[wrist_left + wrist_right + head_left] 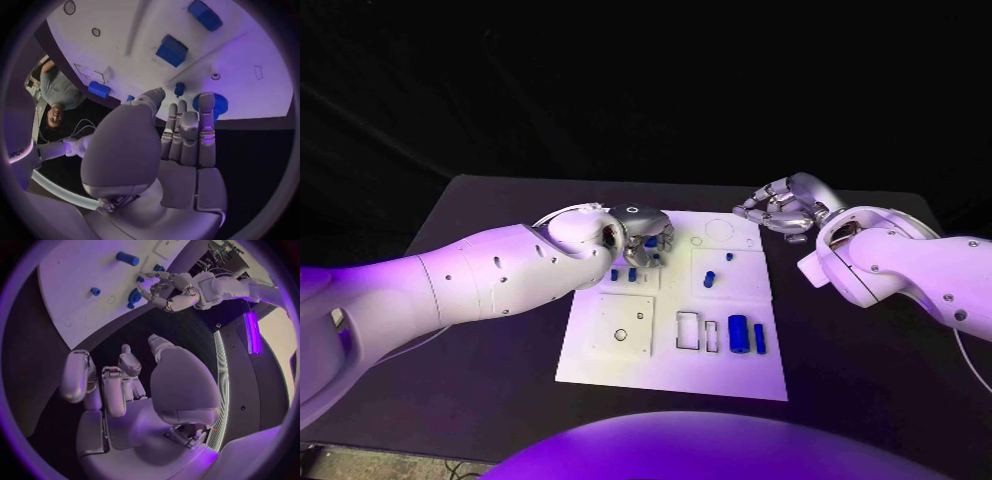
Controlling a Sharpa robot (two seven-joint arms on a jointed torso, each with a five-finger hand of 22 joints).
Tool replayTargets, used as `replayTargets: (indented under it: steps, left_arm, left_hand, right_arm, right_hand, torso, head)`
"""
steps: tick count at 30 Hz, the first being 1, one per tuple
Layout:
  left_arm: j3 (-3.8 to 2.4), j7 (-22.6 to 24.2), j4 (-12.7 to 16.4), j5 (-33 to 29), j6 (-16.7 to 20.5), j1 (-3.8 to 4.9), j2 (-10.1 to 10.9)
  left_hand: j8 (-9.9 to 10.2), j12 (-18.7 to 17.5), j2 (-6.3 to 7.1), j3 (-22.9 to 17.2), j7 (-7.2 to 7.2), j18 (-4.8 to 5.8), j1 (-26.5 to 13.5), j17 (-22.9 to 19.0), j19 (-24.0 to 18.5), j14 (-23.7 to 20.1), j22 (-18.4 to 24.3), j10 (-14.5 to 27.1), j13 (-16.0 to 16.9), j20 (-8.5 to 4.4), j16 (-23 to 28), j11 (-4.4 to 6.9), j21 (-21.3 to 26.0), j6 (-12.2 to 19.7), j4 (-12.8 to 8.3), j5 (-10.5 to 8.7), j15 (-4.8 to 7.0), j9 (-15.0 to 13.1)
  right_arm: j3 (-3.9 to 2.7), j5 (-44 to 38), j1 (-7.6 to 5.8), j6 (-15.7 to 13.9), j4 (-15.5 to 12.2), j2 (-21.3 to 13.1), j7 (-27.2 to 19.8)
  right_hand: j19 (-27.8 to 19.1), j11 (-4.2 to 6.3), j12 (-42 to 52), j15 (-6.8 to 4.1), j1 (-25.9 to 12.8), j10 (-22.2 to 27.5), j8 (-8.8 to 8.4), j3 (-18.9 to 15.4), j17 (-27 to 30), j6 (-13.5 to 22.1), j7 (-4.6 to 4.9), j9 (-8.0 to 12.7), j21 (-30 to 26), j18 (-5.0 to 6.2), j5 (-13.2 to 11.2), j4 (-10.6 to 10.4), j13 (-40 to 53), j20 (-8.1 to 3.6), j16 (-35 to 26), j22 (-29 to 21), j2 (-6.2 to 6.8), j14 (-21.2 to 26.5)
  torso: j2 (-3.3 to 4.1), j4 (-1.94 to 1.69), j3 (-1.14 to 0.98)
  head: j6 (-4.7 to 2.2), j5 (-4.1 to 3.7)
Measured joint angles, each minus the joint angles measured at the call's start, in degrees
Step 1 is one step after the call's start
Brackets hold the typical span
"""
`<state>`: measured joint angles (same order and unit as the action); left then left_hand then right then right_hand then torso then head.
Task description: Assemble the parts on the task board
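Head view: left hand (640, 232) on blue part (651, 243).

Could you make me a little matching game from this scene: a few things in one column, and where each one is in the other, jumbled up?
Things:
1. left hand
2. right hand
3. task board
4. two blue parts lying on their sides

Places:
A. beyond the board's far right corner, over the black table
B. in the middle of the table, lying flat
C. over the board's far left part, among small blue parts
D. near the board's right edge, side by side

Pairs: 1-C, 2-A, 3-B, 4-D
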<state>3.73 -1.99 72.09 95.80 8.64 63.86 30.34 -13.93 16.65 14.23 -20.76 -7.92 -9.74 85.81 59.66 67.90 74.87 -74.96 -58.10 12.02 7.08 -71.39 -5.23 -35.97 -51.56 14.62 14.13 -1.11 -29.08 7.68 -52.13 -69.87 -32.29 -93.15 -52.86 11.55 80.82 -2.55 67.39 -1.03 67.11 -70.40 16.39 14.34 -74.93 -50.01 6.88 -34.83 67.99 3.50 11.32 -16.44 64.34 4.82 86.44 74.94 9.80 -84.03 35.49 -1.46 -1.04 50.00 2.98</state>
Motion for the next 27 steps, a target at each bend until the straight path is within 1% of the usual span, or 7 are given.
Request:
replayTargets:
  steps: [3,11,21,22,23,24,27]
  left_arm:
    - [0.01,-0.37,-0.42,0.4,-0.65,-0.02,-0.28]
    - [0.02,-1.3,-1.18,0.97,-1.95,-0.05,-0.72]
    - [-0.05,-2.04,-1.36,1.2,-2.72,0.01,-0.77]
    - [-0.06,-2.09,-1.36,1.21,-2.77,0.01,-0.77]
    - [-0.07,-2.16,-1.36,1.22,-2.83,0.02,-0.77]
    - [-0.07,-2.19,-1.36,1.23,-2.87,0.02,-0.77]
    - [-0.09,-2.28,-1.35,1.23,-2.98,0.04,-0.77]
  left_hand:
    - [0.33,-0.35,0.09,-1.81,0.47,0.92,0.46,0.37,0.62,0.42,0.0,-1.05,-0.5,-0.02,-1.01,0.0,-1.91,-0.48,-0.4,-1.33,-0.05,0.39]
    - [0.66,-1.07,-0.15,-5.85,0.15,0.92,0.7,2.19,1.92,1.86,0.01,-3.57,-1.14,-0.21,-3.62,0.45,-6.86,-1.4,-1.89,-2.64,0.24,0.79]
    - [0.87,-1.57,-0.15,-7.5,0.05,0.91,0.69,2.6,2.25,2.16,0.01,-4.27,-1.33,-0.2,-4.43,0.42,-8.58,-1.9,-2.64,-3.08,0.26,0.97]
    - [0.87,-1.57,-0.15,-7.55,0.05,0.99,0.69,2.62,2.25,2.26,0.01,-4.37,-1.35,-0.2,-4.43,0.32,-8.76,-1.9,-2.68,-3.08,0.16,0.99]
    - [0.87,-1.57,-0.15,-7.72,0.05,1.64,0.69,2.63,2.36,2.34,0.01,-4.47,-1.4,-0.09,-4.43,0.21,-9.02,-1.9,-2.86,-3.29,0.08,0.99]
    - [0.87,-1.75,-0.14,-7.97,-0.06,1.81,0.69,2.7,2.54,2.37,0.01,-4.69,-1.4,-0.1,-4.71,0.43,-9.3,-2.01,-3.1,-3.29,0.11,0.99]
    - [0.87,-1.85,-0.15,-9.01,-0.09,1.81,0.69,3.45,3.08,3.11,0.02,-5.75,-1.47,-0.23,-5.63,0.62,-11.06,-2.86,-3.82,-3.62,0.22,0.99]
  right_arm:
    - [0.0,-0.12,0.01,-0.04,0.0,0.01,0.0]
    - [0.0,-0.32,0.01,-0.1,-0.04,0.06,0.0]
    - [0.0,-0.44,0.01,-0.13,-0.04,0.03,0.0]
    - [0.0,-0.45,0.01,-0.13,-0.04,0.03,0.0]
    - [0.0,-0.45,0.01,-0.13,-0.04,0.03,0.0]
    - [0.0,-0.46,0.01,-0.13,-0.04,0.04,0.0]
    - [0.0,-0.47,0.01,-0.14,-0.04,0.05,0.0]
  right_hand:
    - [0.0,0.0,0.0,0.0,0.0,0.0,0.0,0.0,0.0,0.0,0.0,0.0,0.0,0.0,0.0,0.0,0.0,0.0,0.0,0.0,0.0,0.0]
    - [0.0,0.0,-0.09,0.0,0.0,0.0,0.0,0.0,0.01,0.0,0.0,0.01,0.0,0.0,0.0,0.0,-0.04,0.0,0.0,-0.01,0.0,0.0]
    - [0.0,0.0,-0.29,0.0,0.0,0.0,0.0,0.0,0.01,0.0,0.0,0.01,0.0,0.0,0.0,0.0,-0.14,0.0,0.0,-0.02,0.0,0.0]
    - [0.0,0.0,-0.29,0.0,0.0,0.0,0.0,0.0,0.01,0.0,0.0,-0.01,-0.21,0.0,-0.01,0.0,-0.15,0.0,0.0,-0.02,0.0,0.0]
    - [0.0,0.0,-0.29,0.0,0.0,0.0,0.0,0.0,0.01,0.0,0.0,-0.04,-0.22,0.0,-0.01,0.0,-0.14,0.0,0.0,-0.02,0.0,0.0]
    - [0.0,0.0,-0.29,0.0,0.0,0.0,0.0,0.0,0.01,0.0,0.0,-0.04,-0.22,0.0,-0.01,0.0,-0.14,0.0,0.0,-0.02,0.0,0.0]
    - [0.0,0.0,-0.29,0.0,0.0,0.0,0.0,0.0,0.01,0.0,0.0,-0.04,-0.22,0.0,-0.01,0.0,-0.14,0.0,0.0,-0.02,0.0,0.0]
  torso:
    - [0.03,0.01,-0.01]
    - [0.03,0.05,-0.01]
    - [-0.01,0.05,0.02]
    - [-0.02,0.05,0.02]
    - [-0.02,0.03,0.02]
    - [-0.03,0.02,0.03]
    - [-0.03,0.02,0.02]
  head:
    - [0.0,0.0]
    - [0.0,0.03]
    - [0.0,-0.02]
    - [0.0,-0.02]
    - [0.0,-0.02]
    - [0.0,-0.02]
    - [0.0,0.03]
